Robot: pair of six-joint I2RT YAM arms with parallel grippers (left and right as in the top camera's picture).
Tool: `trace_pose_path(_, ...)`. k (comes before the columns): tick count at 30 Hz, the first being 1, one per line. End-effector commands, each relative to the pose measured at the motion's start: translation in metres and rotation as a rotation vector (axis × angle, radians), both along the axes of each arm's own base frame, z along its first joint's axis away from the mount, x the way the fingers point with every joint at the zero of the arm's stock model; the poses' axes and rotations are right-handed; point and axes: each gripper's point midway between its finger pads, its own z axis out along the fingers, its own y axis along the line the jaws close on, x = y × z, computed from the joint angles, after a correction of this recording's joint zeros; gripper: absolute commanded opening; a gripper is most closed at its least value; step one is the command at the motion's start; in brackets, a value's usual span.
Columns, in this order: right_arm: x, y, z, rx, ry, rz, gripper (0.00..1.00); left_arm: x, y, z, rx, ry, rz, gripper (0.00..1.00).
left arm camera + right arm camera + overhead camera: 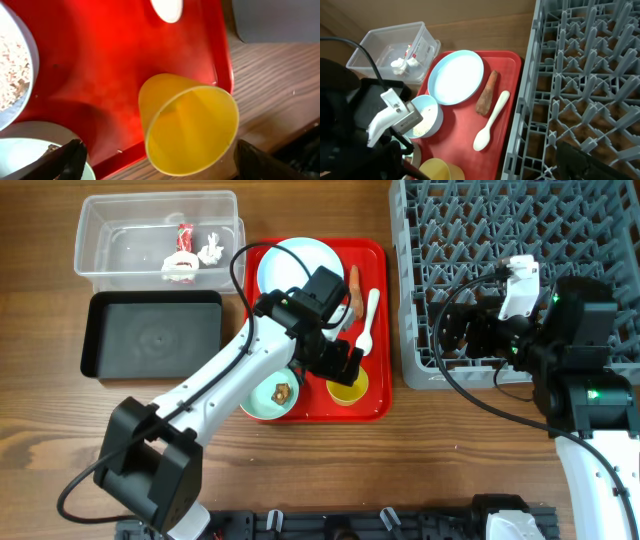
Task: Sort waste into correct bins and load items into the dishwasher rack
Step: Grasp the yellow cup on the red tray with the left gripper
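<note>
A yellow cup (pixel 347 388) (pixel 187 125) stands upright at the front right corner of the red tray (pixel 380 260). My left gripper (pixel 343 366) (pixel 165 167) is open just above it, one dark finger on each side of the rim and not touching. Also on the tray are a white plate (pixel 297 268), a brown sausage-like piece (pixel 353 285) and a white spoon (pixel 368 320). My right gripper (pixel 458 330) (pixel 490 170) hovers open and holding nothing over the left part of the grey dishwasher rack (pixel 520 280).
A clear bin (pixel 160 235) holding wrappers and a black bin (pixel 150 335) sit at the left. A pale green bowl (pixel 272 395) with a food scrap stands on the tray's front left. A small bowl of crumbs (pixel 425 117) lies under my left arm.
</note>
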Motion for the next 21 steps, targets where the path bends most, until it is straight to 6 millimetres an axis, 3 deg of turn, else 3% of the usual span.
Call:
trace_pose_path(1,-0.001,0.005,0.007,0.025,-0.004,0.015,1.00,-0.004,0.001,-0.023,0.054,0.048,0.029,0.88)
trace_pose_path(4,-0.004,0.005,0.004,0.025,0.015,0.015,1.00,-0.005,0.001,-0.045,0.107,0.086,0.053,0.78)
trace_pose_path(5,-0.004,0.005,0.003,0.025,0.018,0.015,1.00,-0.004,0.004,-0.051,0.128,0.088,0.075,0.70)
trace_pose_path(6,-0.004,0.005,0.003,0.025,0.018,0.015,1.00,-0.003,0.003,-0.053,0.131,0.092,0.075,0.59)
trace_pose_path(8,-0.004,0.005,0.003,0.025,0.018,0.015,1.00,-0.002,0.003,-0.053,0.128,0.088,0.075,0.18)
trace_pose_path(9,-0.004,0.005,0.003,0.025,0.018,0.015,1.00,-0.002,0.003,-0.053,0.128,0.088,0.076,0.06)
trace_pose_path(13,-0.004,0.005,0.003,0.025,0.019,0.015,1.00,-0.001,0.004,-0.053,0.127,0.088,0.081,0.04)
trace_pose_path(15,-0.004,0.005,0.003,0.026,0.020,0.015,1.00,0.002,0.002,-0.044,0.095,0.109,0.093,0.04)
trace_pose_path(17,-0.005,0.007,0.004,0.034,0.019,0.024,1.00,0.014,-0.004,-0.014,-0.036,0.156,0.119,0.04)
trace_pose_path(20,0.007,0.018,0.002,0.118,0.016,0.050,1.00,0.039,-0.017,0.058,-0.481,0.173,0.034,0.04)
trace_pose_path(21,0.010,0.027,0.003,0.155,-0.001,0.106,1.00,0.043,-0.018,0.070,-0.563,0.173,0.017,0.04)
